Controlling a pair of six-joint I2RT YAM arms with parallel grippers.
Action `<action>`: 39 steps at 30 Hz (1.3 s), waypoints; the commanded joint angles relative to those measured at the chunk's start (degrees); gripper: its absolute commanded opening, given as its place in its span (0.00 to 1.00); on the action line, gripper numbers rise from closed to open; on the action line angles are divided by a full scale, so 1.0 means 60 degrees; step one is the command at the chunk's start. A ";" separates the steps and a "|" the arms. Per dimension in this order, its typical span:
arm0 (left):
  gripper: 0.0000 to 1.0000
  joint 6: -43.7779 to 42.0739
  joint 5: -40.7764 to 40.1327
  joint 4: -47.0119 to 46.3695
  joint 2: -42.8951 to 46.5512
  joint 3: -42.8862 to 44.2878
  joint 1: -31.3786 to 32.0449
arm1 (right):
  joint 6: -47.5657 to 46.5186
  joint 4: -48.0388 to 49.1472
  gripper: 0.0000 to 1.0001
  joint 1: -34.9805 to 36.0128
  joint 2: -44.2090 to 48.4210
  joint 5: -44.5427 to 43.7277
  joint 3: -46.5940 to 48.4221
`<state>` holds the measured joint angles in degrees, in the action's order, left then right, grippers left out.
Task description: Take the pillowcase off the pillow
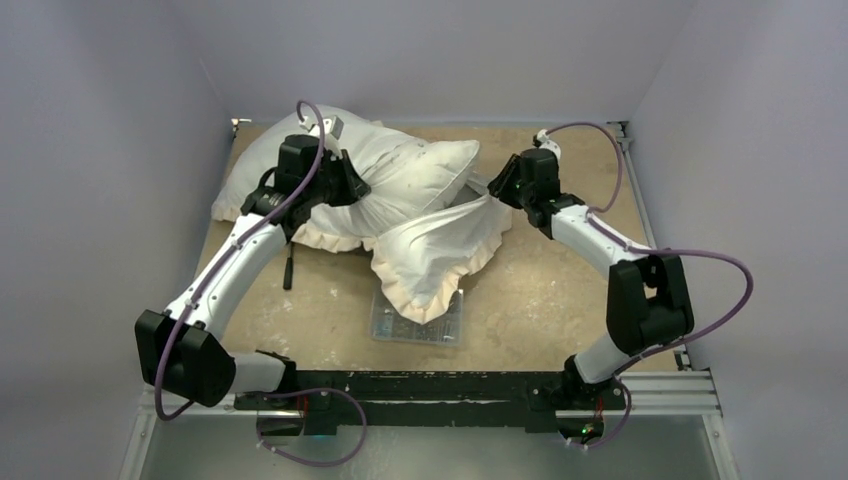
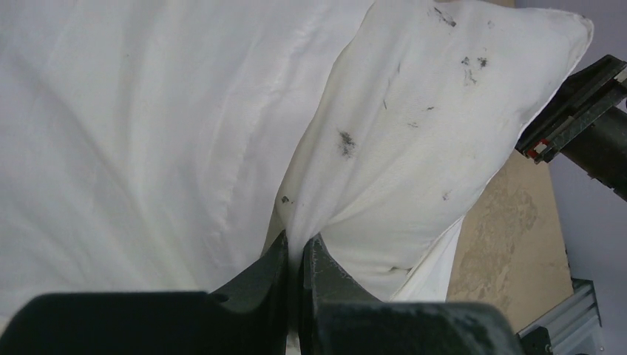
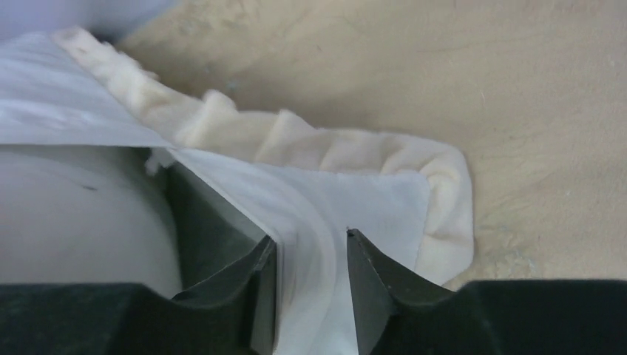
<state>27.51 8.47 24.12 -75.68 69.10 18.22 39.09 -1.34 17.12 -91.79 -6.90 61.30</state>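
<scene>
Two arms rise from the near edge of the table (image 1: 545, 290). The left arm (image 1: 235, 260) bends at its elbow, then runs up and inward. The right arm (image 1: 640, 300) folds sharply at its elbow and reaches back toward the middle.

Just past the bases lies one clear, gridded plastic tray (image 1: 440, 325), partly covered by cloth, and one slim black tool (image 1: 289, 270) lies beside the left forearm.

Over the tray hangs the one pillowcase (image 1: 430, 255), limp and creased, white with a cream ruffled frill along its edge. It spreads from the table's centre to the far left. The right gripper (image 3: 312, 240) has its jaws partly open around a fold of this cover just inside the frill, and cloth fills the gap between them. A dark grey face shows beside it.

Farther back the left gripper (image 2: 299, 248) is pinched tight on a tuck of the one pillow (image 1: 425, 165). The pillow is plump and off-white with dark smudges, and its bare corner pokes out of the cover toward the far right.
</scene>
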 commanded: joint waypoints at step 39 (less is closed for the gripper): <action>0.00 -0.0041 0.0732 -0.1383 -0.3704 0.3295 0.0662 | -0.4362 0.0840 0.81 0.3602 0.0346 0.4667 0.0091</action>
<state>28.88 17.26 20.56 -96.60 83.07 22.68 13.74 6.17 36.07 -89.78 18.57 60.45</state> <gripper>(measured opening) 0.039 0.840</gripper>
